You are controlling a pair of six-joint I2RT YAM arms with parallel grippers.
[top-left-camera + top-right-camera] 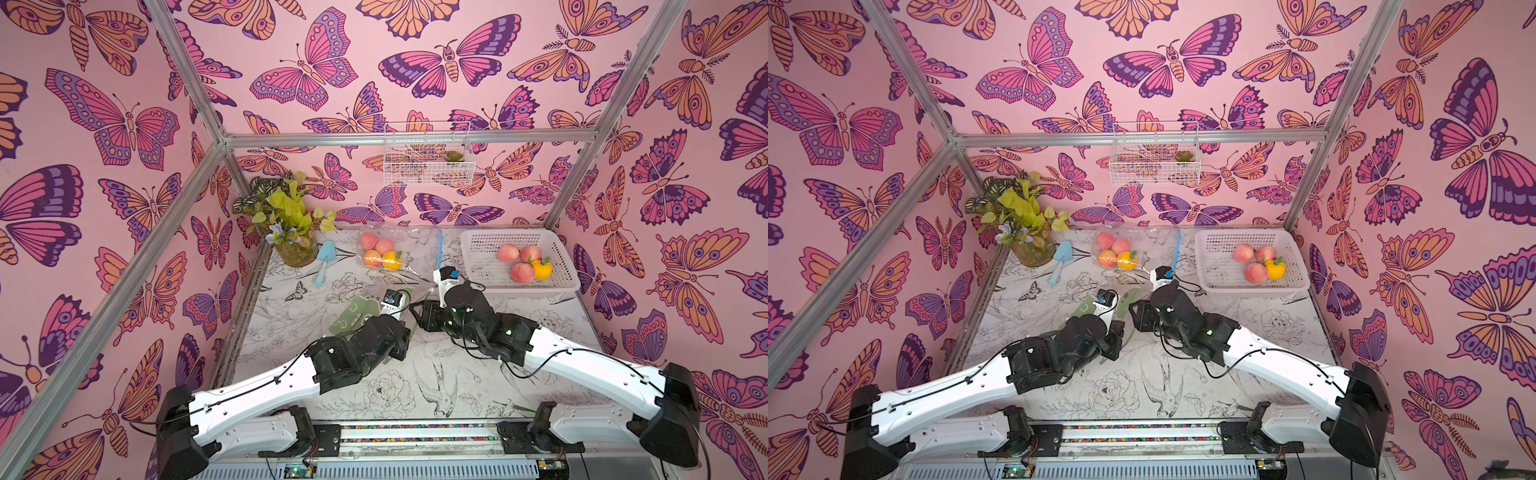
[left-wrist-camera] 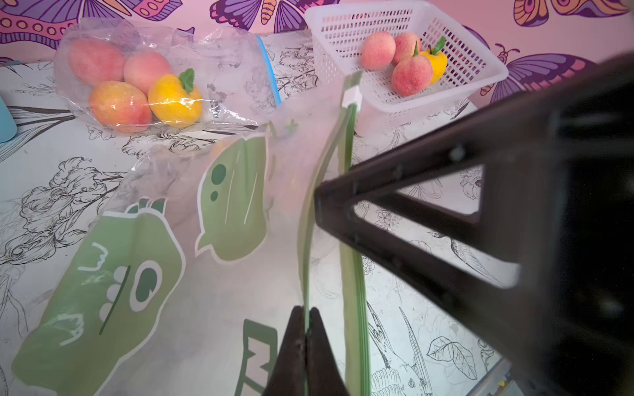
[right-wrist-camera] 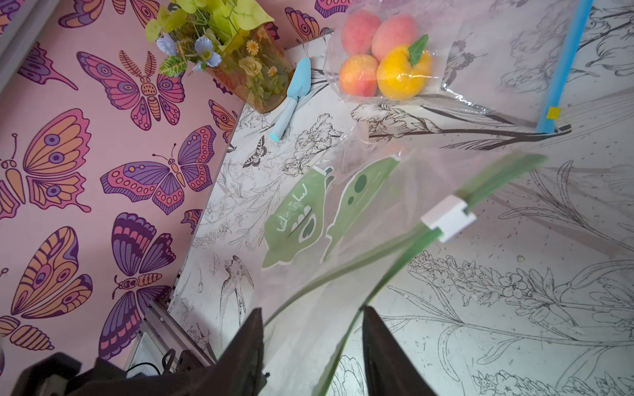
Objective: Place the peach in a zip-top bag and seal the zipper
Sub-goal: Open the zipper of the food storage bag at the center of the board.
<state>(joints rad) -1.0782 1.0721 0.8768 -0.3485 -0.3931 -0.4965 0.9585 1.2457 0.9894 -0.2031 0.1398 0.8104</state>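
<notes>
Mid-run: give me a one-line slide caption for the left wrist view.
Left gripper pinches the dinosaur-print zip-top bag by its green zipper edge, white slider farther along, peaches waiting in the basket.

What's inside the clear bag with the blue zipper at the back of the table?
Through the blue-zipper bag four fruits show: three peaches and a yellow fruit with a green leaf. Anything beneath that pile is covered by it.

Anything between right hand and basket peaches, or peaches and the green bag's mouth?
Nothing visible between the right hand and the peaches except the green bag's zipper edge with its white slider and the basket's side wall. The green bag is parted at the mouth, left hand pinching one rim; the open right hand sits there too.
</notes>
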